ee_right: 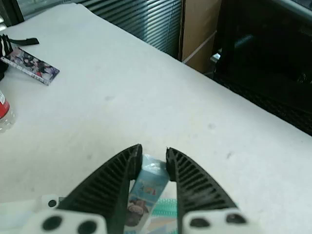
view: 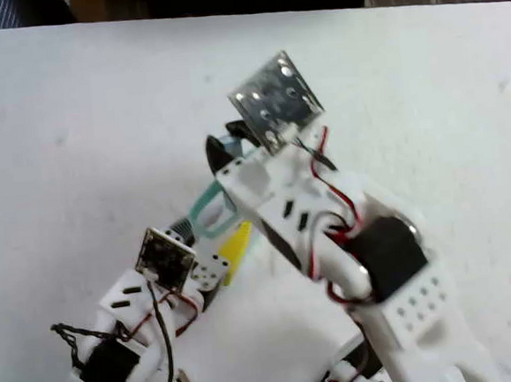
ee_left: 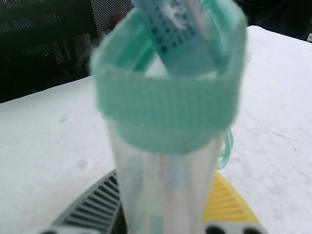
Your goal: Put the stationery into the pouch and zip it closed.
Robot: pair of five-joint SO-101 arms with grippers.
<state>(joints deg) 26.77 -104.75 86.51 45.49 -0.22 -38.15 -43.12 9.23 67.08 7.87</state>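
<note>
A clear pouch (ee_left: 163,161) with a teal rim (ee_left: 165,112) stands upright, mouth open, between the grey finger (ee_left: 92,204) and yellow finger (ee_left: 226,202) of my left gripper (ee_left: 163,195), which is shut on it. A light-blue stationery piece (ee_left: 175,34) pokes out of the pouch mouth. My right gripper (ee_right: 153,151) is shut on that blue piece (ee_right: 148,183) with its black fingers, just above the teal zip edge (ee_right: 163,209). In the high view the pouch (view: 206,214) sits between the left gripper (view: 213,238) and the right gripper (view: 226,151). More items show dimly inside the pouch.
A printed card (ee_right: 31,66) lies flat far off on the white table (view: 73,126). Beside it are a black object (ee_right: 5,46) and a red-labelled bottle (ee_right: 2,109) at the picture's edge. The table's far edge (view: 224,15) borders dark furniture.
</note>
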